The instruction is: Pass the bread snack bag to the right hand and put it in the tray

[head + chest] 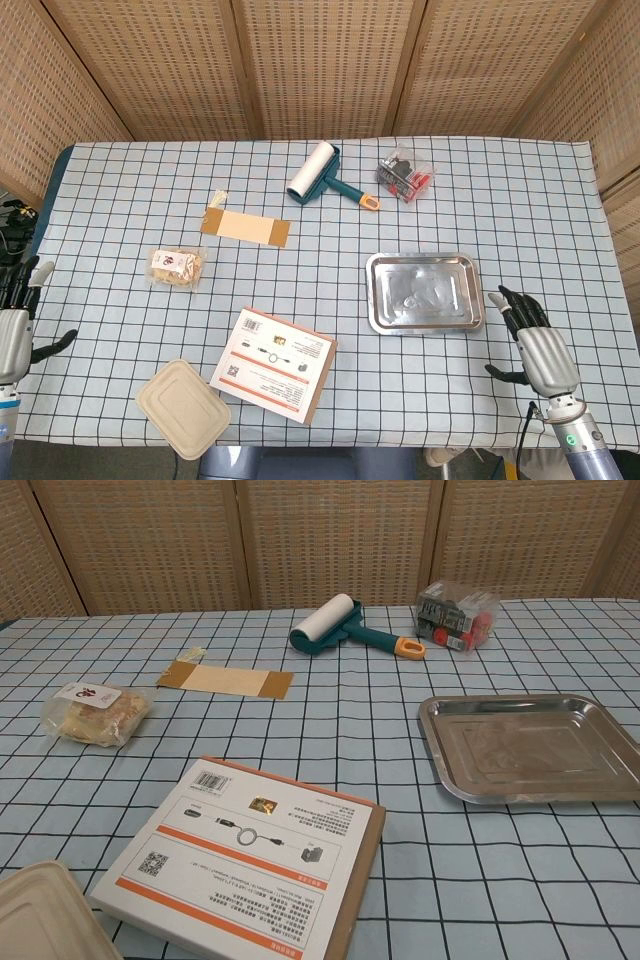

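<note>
The bread snack bag (176, 267) (95, 713) is a small clear packet of pale bread pieces with a white label, lying flat on the left half of the checked cloth. A bare steel tray (421, 291) (530, 748) sits right of centre. My left hand (15, 315) hovers at the table's left edge, fingers apart and holding nothing, well left of the bag. My right hand (535, 340) is near the front right, just right of the tray, fingers spread and empty. The chest view shows neither hand.
A white and orange box (273, 364) (240, 860) lies at the front centre, a beige lidded container (183, 407) at the front left. Behind lie a brown envelope (245, 227), a teal lint roller (322, 176) and a clear packet of red fruit.
</note>
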Controlling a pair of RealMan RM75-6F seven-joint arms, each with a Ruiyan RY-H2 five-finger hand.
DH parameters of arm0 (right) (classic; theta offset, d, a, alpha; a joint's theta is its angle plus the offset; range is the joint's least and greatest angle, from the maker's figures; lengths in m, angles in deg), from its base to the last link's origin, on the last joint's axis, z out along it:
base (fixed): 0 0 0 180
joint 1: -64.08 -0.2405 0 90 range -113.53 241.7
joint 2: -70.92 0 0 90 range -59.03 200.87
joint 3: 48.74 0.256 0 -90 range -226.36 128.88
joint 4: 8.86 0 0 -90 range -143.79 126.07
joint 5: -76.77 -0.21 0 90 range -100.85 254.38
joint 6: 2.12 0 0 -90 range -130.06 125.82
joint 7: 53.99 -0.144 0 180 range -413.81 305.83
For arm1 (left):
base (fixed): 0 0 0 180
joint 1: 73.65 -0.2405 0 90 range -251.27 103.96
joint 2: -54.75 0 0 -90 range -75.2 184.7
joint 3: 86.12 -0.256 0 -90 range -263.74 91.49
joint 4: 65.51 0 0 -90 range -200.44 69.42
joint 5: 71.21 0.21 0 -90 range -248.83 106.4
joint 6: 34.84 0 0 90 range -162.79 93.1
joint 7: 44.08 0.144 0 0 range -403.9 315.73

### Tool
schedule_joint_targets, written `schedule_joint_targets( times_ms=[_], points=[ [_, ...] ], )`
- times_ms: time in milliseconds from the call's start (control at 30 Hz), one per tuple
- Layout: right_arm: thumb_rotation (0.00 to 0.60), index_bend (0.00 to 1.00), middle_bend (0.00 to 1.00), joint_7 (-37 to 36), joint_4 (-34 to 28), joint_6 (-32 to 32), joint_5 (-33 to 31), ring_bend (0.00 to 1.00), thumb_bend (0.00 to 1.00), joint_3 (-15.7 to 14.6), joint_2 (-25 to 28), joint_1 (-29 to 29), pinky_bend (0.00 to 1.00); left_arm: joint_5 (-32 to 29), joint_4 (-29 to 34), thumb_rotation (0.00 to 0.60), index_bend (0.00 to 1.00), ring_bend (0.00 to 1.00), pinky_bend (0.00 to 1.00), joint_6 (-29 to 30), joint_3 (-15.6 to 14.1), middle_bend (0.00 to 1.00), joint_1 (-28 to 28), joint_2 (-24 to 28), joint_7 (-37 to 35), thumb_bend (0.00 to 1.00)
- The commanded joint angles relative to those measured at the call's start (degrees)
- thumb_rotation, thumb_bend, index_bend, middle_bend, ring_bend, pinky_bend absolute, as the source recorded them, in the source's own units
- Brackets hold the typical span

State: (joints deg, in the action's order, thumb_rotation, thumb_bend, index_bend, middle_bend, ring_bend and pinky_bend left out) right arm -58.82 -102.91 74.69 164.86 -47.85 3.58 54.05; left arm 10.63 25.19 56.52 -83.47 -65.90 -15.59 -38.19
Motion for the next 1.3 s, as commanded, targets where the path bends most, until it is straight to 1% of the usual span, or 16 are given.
schedule_joint_targets(
  times_ms=[33, 267, 367, 567, 700, 800, 833, 867, 967, 1067, 1100, 1167, 1233, 1300],
  points=[
    [0.600, 0.04, 0.00, 0.3, 0.2, -0.4, -0.2, 0.00, 0.11, -0.1, -0.1, -0.1, 0.00, -0.3, -0.2, 0.600, 0.00, 0.00, 0.00, -0.8, 0.3, 0.00, 0.1, -0.2, 0.5, 0.03],
    [0.600, 0.04, 0.00, -0.3, -0.3, 0.3, 0.5, 0.00, 0.11, -0.3, 0.3, 0.1, 0.00, 0.5, 0.4, 0.600, 0.00, 0.00, 0.00, -0.2, 0.5, 0.00, -0.6, -0.1, 0.9, 0.03],
    [0.600, 0.04, 0.00, -0.5, -0.4, 0.3, 0.3, 0.00, 0.11, -0.3, 0.5, 0.1, 0.00, 0.2, 0.4, 0.600, 0.00, 0.00, 0.00, -1.0, 0.8, 0.00, -0.4, -0.2, 1.3, 0.03],
    [0.600, 0.04, 0.00, -0.7, -0.2, -0.3, -0.5, 0.00, 0.11, 0.0, 0.6, 0.0, 0.00, -3.0, 1.8, 0.600, 0.00, 0.00, 0.00, -7.2, 2.4, 0.00, 2.5, 0.4, 4.5, 0.03],
    [0.600, 0.04, 0.00, -1.3, -0.2, -0.1, -0.9, 0.00, 0.11, 0.2, 0.8, 0.0, 0.00, -8.6, 5.5, 0.600, 0.00, 0.00, 0.00, -17.2, 5.1, 0.00, 8.3, 2.6, 10.8, 0.03],
    [0.600, 0.04, 0.00, -1.6, 0.0, -0.2, -1.1, 0.00, 0.11, 0.3, 0.9, 0.0, 0.00, -12.9, 6.7, 0.600, 0.00, 0.00, 0.00, -22.3, 6.7, 0.00, 11.5, 3.3, 13.5, 0.03],
    [0.600, 0.04, 0.00, -1.8, 0.1, -0.4, -1.4, 0.00, 0.11, 0.4, 0.9, 0.0, 0.00, -15.4, 6.5, 0.600, 0.00, 0.00, 0.00, -25.0, 7.6, 0.00, 13.3, 3.2, 15.0, 0.03],
    [0.600, 0.04, 0.00, -2.0, 0.3, -0.6, -1.6, 0.00, 0.11, 0.4, 0.9, -0.1, 0.00, -18.4, 5.7, 0.600, 0.00, 0.00, 0.00, -27.9, 8.6, 0.00, 15.5, 2.9, 17.1, 0.03],
    [0.600, 0.04, 0.00, -2.4, 0.6, -0.9, -2.1, 0.00, 0.11, 0.6, 1.0, -0.2, 0.00, -24.9, 3.2, 0.600, 0.00, 0.00, 0.00, -32.4, 10.0, 0.00, 19.7, 1.4, 21.8, 0.03],
    [0.600, 0.04, 0.00, -2.7, 0.7, -1.1, -2.3, 0.00, 0.11, 0.7, 1.0, -0.3, 0.00, -29.1, 1.1, 0.600, 0.00, 0.00, 0.00, -35.0, 10.5, 0.00, 22.5, 0.0, 24.5, 0.03],
    [0.600, 0.04, 0.00, -2.8, 0.8, -1.2, -2.5, 0.00, 0.11, 0.8, 1.1, -0.3, 0.00, -31.3, -0.5, 0.600, 0.00, 0.00, 0.00, -37.0, 10.6, 0.00, 24.1, -0.9, 25.3, 0.03],
    [0.600, 0.04, 0.00, -3.1, 0.9, -1.4, -2.7, 0.00, 0.11, 0.9, 1.1, -0.4, 0.00, -34.5, -3.0, 0.600, 0.00, 0.00, 0.00, -39.5, 10.6, 0.00, 26.5, -2.2, 27.0, 0.03],
    [0.600, 0.04, 0.00, -3.4, 1.1, -1.7, -3.2, 0.00, 0.11, 1.1, 1.1, -0.5, 0.00, -36.4, -5.3, 0.600, 0.00, 0.00, 0.00, -40.6, 10.3, 0.00, 28.4, -3.6, 28.9, 0.04],
    [0.600, 0.04, 0.00, -3.6, 1.4, -2.0, -3.7, 0.00, 0.11, 1.3, 1.1, -0.6, 0.00, -38.7, -8.6, 0.600, 0.01, 0.00, 0.00, -41.7, 9.6, 0.00, 30.8, -6.1, 31.5, 0.04]
  ],
)
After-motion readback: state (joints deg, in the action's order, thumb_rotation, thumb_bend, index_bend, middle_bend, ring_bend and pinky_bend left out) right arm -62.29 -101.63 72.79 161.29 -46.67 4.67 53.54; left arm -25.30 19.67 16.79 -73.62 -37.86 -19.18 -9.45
